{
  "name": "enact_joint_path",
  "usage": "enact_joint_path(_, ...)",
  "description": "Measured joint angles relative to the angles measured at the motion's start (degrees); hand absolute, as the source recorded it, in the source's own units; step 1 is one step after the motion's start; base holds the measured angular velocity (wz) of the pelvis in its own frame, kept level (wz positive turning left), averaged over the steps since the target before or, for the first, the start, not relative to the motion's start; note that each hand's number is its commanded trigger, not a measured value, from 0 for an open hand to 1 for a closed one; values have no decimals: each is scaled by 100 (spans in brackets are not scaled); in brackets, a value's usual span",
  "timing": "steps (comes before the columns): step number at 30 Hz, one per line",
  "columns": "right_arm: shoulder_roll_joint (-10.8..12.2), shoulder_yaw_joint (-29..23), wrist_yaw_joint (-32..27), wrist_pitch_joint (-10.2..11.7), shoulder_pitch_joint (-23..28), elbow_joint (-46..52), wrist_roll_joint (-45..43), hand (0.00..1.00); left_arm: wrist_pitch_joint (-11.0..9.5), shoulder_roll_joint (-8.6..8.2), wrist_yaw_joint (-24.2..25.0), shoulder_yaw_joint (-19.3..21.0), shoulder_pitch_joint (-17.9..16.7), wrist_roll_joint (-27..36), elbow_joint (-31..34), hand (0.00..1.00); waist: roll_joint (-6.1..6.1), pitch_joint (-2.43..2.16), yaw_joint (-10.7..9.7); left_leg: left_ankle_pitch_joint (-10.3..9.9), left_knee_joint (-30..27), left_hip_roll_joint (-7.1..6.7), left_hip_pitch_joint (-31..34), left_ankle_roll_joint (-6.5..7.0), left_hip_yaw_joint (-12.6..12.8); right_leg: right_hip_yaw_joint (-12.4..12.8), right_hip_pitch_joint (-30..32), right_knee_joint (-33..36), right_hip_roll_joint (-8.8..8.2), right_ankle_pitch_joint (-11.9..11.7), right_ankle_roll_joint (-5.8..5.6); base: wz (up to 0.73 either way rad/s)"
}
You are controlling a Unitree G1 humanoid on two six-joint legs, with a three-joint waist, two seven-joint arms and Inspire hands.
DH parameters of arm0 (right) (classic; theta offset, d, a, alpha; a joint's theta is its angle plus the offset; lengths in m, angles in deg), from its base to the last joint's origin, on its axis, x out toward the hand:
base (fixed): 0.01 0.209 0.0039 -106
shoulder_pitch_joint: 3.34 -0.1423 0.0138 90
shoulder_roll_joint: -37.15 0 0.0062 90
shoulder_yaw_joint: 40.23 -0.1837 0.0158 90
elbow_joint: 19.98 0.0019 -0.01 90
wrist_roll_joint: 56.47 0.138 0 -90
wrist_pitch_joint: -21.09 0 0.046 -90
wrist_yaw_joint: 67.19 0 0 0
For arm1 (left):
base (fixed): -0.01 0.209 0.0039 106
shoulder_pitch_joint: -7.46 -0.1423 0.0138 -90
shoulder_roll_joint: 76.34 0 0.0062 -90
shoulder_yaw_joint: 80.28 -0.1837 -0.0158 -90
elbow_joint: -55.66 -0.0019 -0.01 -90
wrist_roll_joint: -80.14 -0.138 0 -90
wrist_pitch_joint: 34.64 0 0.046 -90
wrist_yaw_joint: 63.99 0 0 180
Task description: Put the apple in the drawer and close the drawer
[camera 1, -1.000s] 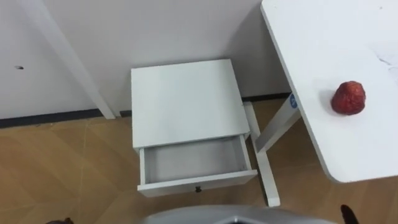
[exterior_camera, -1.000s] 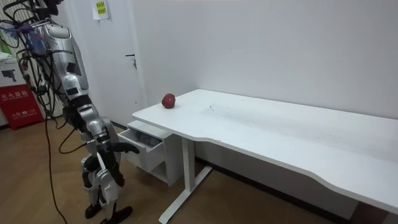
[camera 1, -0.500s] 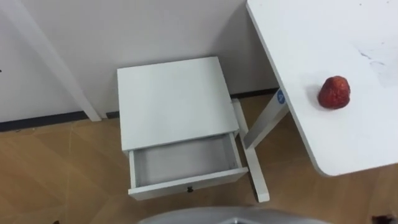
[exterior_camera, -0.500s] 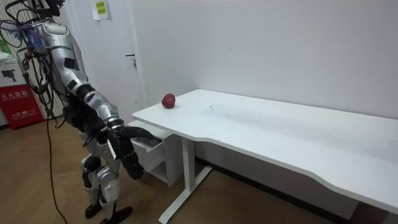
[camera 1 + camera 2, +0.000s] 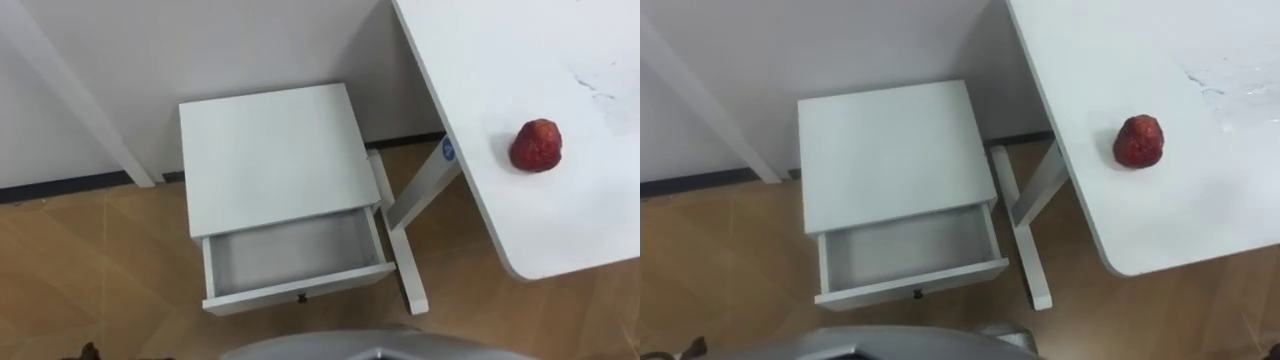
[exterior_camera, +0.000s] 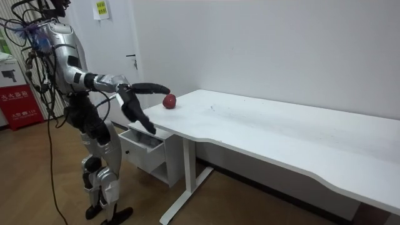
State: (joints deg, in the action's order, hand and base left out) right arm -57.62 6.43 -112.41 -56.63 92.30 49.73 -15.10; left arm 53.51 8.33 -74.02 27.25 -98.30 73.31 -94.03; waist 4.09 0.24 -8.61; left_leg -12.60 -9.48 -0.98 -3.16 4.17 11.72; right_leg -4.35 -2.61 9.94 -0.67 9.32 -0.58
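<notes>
While my right hand (image 6: 153,88) reaches out flat and empty, the apple (image 5: 535,146) sits on the desk (image 5: 480,80) ahead of its fingertips, untouched; I'd come over it and curl round gently, no rolling; left hand (image 6: 145,122), straight-fingered and empty, hangs lower, to the left of the open drawer (image 5: 290,255).

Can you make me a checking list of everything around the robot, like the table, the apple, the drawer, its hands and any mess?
surface: white table, bare apart from the apple.
job's things: apple lies near the table's end, untouched; cabinet stands beside the table; its drawer is pulled open, nothing in it.
clutter: nothing seen.
hands: in the room view the right hand reaches level toward the table; the left hand is hidden there; neither has the apple.
cables: nothing seen besides the robot's own.
surroundings: white wall, wooden floor, door.
</notes>
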Motion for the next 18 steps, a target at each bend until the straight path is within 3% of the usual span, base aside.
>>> enact_joint_path(3,0,489,-14,17,25,419,-783,0,-54,4,108,-206,157,-40,-16,0,-20,-10,137,0,-16,8,61,0,62,43,91,19,5,0,0,-10)
enact_joint_path(8,-1,1143,207,18,74,792,-1676,0,-140,38,192,-447,128,21,-9,0,6,-4,380,1,-10,20,44,0,77,87,136,68,15,0,0,-1)
enact_joint_path(18,1,2150,1143,-130,122,872,-2849,0,-122,36,169,-539,39,-12,-99,0,-67,1,561,0,-8,23,9,-1,-4,-56,51,40,-2,0,0,5)
